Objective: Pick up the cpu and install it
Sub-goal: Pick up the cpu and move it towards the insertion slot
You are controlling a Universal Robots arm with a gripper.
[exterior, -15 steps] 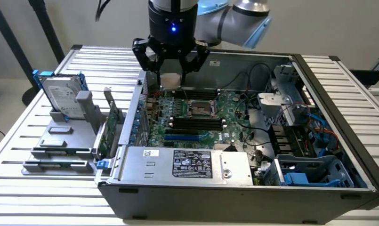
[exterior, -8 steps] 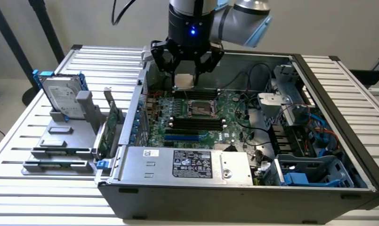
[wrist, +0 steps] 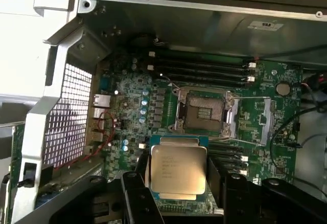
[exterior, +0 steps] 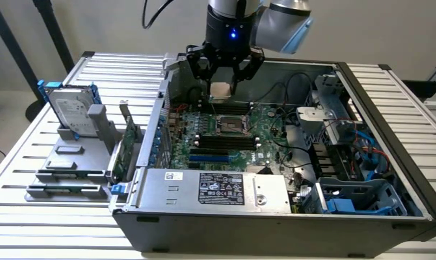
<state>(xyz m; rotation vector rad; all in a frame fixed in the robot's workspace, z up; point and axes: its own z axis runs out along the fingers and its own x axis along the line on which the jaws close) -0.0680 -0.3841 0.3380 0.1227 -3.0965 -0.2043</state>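
You have the cpu (wrist: 178, 169) gripped and hanging over the motherboard (exterior: 203, 154).
Your gripper (exterior: 223, 80) has both black fingers (wrist: 134, 196) pressed on the chip's opposite edges. It lies flat with its silver top facing the wrist camera, inside the computer case (exterior: 275, 216), clear of the board and just beside the open socket (wrist: 204, 110).

Arm (exterior: 234, 21) vertical, end effector (exterior: 221, 80) downward, fingers (exterior: 201, 66) snug around the cpu (exterior: 219, 90).
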